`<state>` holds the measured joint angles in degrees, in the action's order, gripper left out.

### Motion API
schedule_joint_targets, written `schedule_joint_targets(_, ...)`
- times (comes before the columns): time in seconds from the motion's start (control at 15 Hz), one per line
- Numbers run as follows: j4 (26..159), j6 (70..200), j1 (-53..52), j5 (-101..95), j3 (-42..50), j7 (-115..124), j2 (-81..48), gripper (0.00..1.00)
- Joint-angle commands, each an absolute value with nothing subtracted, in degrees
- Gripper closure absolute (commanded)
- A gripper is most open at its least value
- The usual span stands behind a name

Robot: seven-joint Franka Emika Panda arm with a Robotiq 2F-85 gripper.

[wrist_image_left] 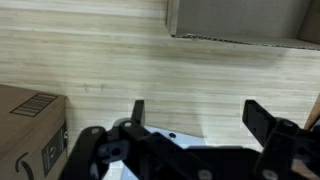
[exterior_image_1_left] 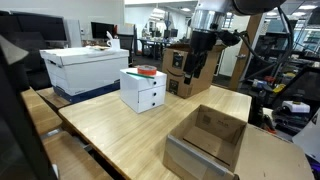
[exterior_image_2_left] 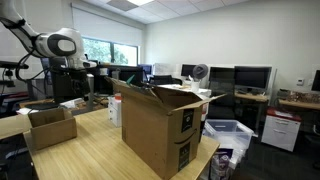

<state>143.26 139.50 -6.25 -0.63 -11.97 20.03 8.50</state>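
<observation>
Cardboard stood around you: your pincer (wrist_image_left: 198,106) hung wide open and empty over the wooden table (wrist_image_left: 110,55), with the tall printed box (wrist_image_left: 28,128) well clear to one side. A small sideways drift would not have clipped its edge. A shallow open box (wrist_image_left: 240,18) lay ahead, and a white drawer unit (exterior_image_1_left: 143,88) stood nearby.

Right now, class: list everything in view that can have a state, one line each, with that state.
gripper: open, holding nothing
big carton: upright, top flaps open
low box: open on top, looks empty
drawer unit: drawers shut
white box: lid on
</observation>
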Motion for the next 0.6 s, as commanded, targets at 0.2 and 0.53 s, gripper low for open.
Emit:
schedule_joint_targets(0.2, 143.2, 139.4, -6.7, -0.7, -11.5, 20.0, 8.5, 0.0)
schedule_joint_targets(0.53, 143.4, 140.0, -6.4, -1.8, -11.7, 21.4, 8.2, 0.0)
